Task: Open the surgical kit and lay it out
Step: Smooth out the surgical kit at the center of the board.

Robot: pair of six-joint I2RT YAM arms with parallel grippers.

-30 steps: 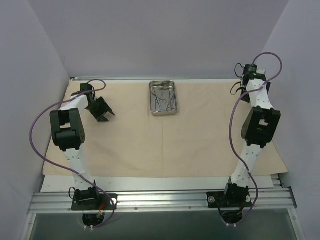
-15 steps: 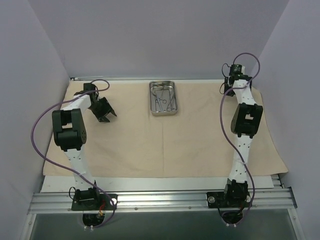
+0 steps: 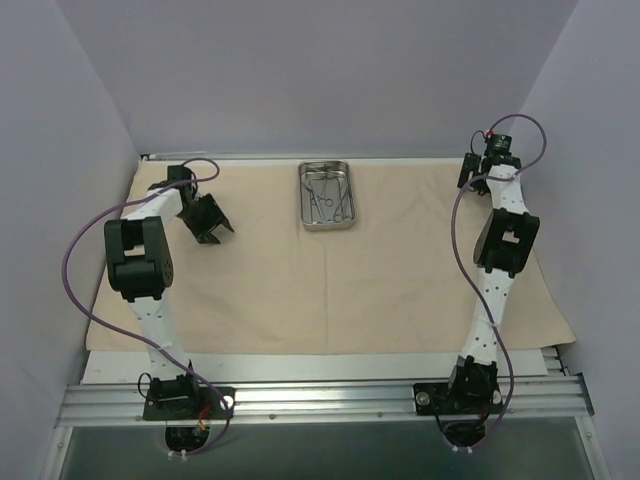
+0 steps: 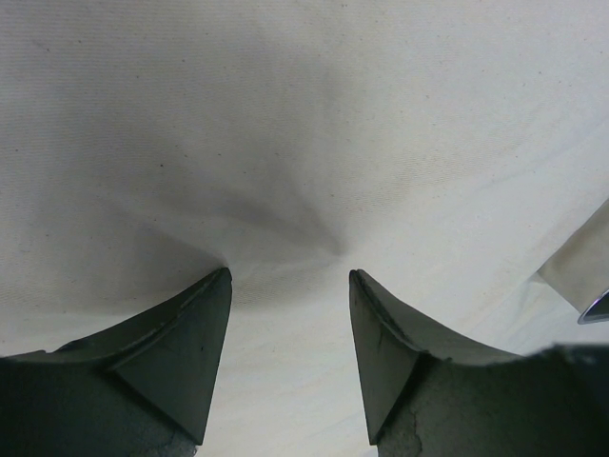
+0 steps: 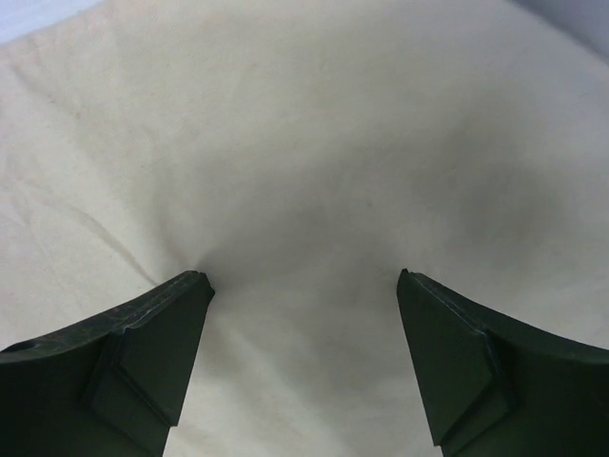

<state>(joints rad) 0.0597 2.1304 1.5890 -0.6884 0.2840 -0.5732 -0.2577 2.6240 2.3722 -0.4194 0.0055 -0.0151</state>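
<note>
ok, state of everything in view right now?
cloth wrap: unfolded, spread flat.
tray: uncovered, on the wrap, far centre.
instruments: in the tray, none laid out.
left gripper: fingers open, empty, over the wrap.
right gripper: fingers open, empty, over the wrap's far right corner.

Right end effector back out toward right edge of cloth wrap, its elbow swung rightward

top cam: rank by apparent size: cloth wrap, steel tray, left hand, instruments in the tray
1. cloth wrap, by far the largest
2. steel tray
3. left hand, somewhat smaller than the tray; it may sit nearer the camera, so treat this as unsure
4. instruments, thin, inside the tray
</note>
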